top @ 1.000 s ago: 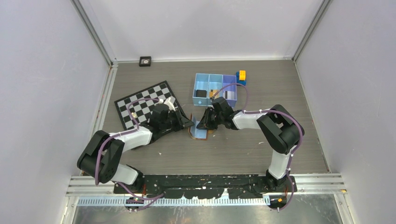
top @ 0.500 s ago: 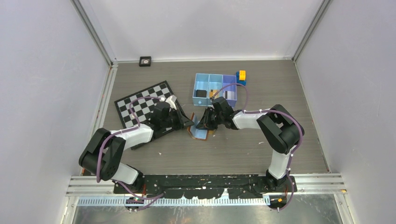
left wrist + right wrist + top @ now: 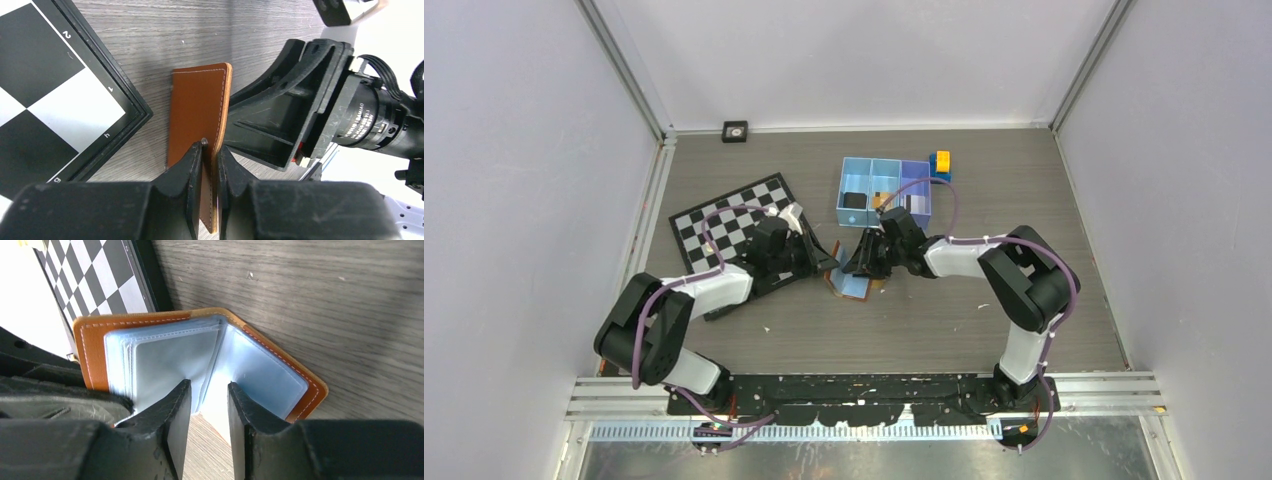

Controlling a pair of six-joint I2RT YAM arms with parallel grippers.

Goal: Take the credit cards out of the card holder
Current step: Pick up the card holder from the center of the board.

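Pinching card holder [image 3: 196,105] cover, left hand [image 3: 210,148]; right hand [image 3: 210,390] parted.

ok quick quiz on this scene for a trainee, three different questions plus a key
1. True or false: the left tool pinches the brown cover of the card holder.
2. The plastic sleeves inside the open holder look: a) pale blue b) red c) green.
3. How many compartments does the blue tray have?
Key: 1 true; 2 a; 3 three.
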